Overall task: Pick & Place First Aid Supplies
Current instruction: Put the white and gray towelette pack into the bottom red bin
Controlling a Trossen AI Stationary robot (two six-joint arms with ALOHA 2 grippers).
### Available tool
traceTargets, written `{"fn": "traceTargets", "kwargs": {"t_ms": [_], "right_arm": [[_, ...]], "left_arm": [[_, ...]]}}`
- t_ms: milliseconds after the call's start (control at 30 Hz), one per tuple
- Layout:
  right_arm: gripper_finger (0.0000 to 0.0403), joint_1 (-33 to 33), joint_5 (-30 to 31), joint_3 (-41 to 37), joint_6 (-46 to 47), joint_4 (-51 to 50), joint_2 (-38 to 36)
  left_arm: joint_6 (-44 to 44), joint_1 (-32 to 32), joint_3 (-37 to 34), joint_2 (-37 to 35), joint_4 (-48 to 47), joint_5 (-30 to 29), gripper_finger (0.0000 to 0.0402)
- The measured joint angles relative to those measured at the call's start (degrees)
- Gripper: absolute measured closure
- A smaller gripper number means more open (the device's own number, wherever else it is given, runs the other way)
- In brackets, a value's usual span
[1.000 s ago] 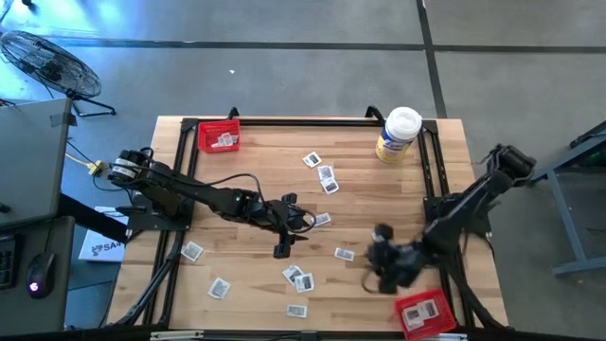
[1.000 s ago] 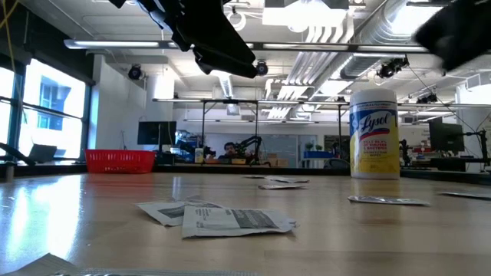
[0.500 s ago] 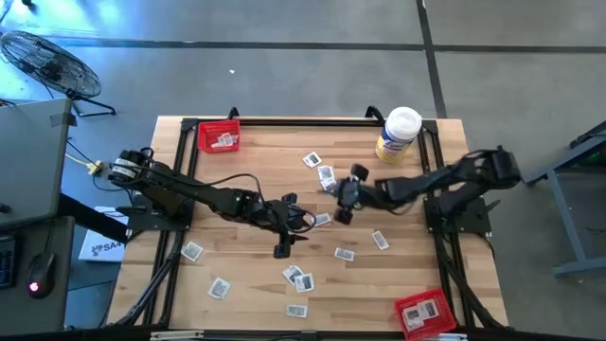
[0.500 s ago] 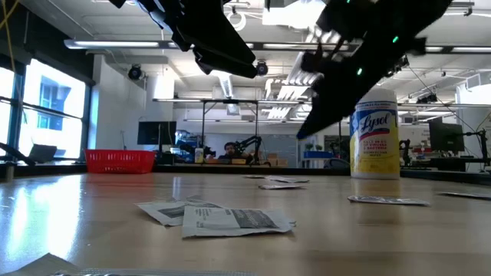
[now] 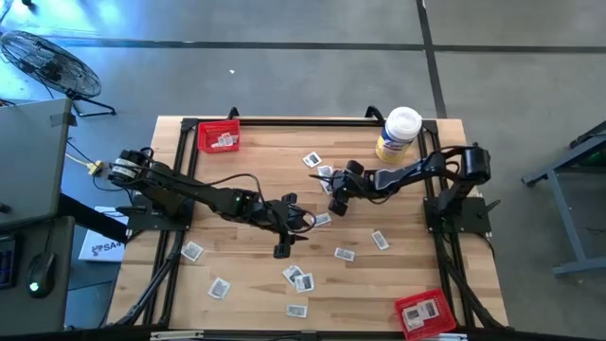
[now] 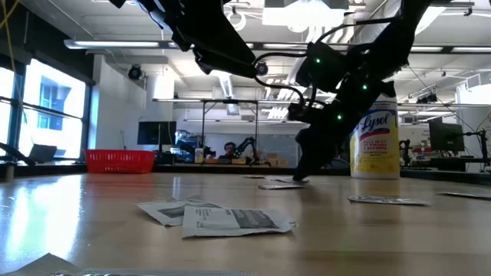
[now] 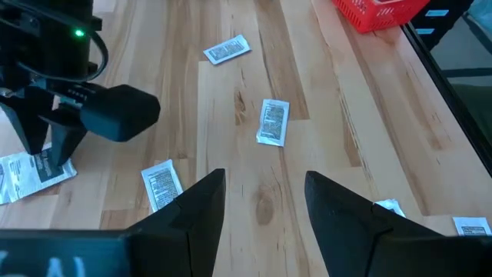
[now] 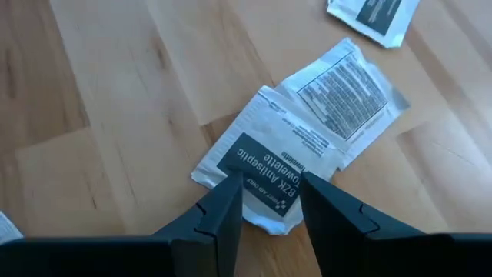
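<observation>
The right gripper [image 5: 334, 197] is down near mid-table over two overlapping antiseptic towelette packets [image 8: 296, 150], its fingers [image 8: 223, 218] narrowly parted with the nearer packet's edge lying between their tips on the wooden table [image 5: 246, 170]. The left gripper [image 5: 305, 222] hovers just to its left, jaws partly open and empty. Other packets lie scattered about.

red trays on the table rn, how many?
2. One red tray sits at the table's far-left corner, the other red tray at the near-right corner. Each holds packets. None seems hidden, though the arms cover part of the table.
</observation>
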Motion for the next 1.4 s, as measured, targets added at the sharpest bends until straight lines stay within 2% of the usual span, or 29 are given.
{"fn": "traceTargets", "kwargs": {"t_ms": [100,267,467,533,700,900,967,1233,1400], "right_arm": [[0.0279,0.6,-2.6,0.0,1.8,-3.3,-1.2],[0.0291,3.1,-10.7,0.0,5.4,-11.6,-4.6],[0.0302,10.6,-17.0,-0.3,6.0,-18.7,-9.0],[0.0304,13.6,-16.8,-0.3,6.2,-19.6,-11.4],[0.0304,21.3,-11.3,-0.3,8.6,-21.6,-16.5],[0.0304,28.0,-2.5,-0.2,0.4,-25.8,-16.9],[0.0304,28.0,-1.1,-0.2,-1.7,-25.5,-15.9],[0.0304,24.2,-2.0,-0.2,-12.4,-25.7,-10.0],[0.0304,21.9,-4.8,0.1,-15.0,-24.7,-7.5]], "left_arm": [[0.0,0.0,0.0,0.0,0.0,0.0,0.0223],[0.0,0.0,0.0,0.0,0.0,0.0,0.0223],[0.0,0.0,0.0,0.0,0.0,0.0,0.0223],[0.0,0.0,0.0,0.0,0.0,0.0,0.0223],[0.0,0.0,0.0,0.0,0.0,0.0,0.0223],[0.0,0.0,0.0,0.0,0.0,0.0,0.0223],[0.0,0.0,0.0,0.0,0.0,0.0,0.0223],[0.0,0.0,0.0,0.0,0.0,0.0,0.0223],[0.0,0.0,0.0,0.0,0.0,0.0,0.0223]]}}
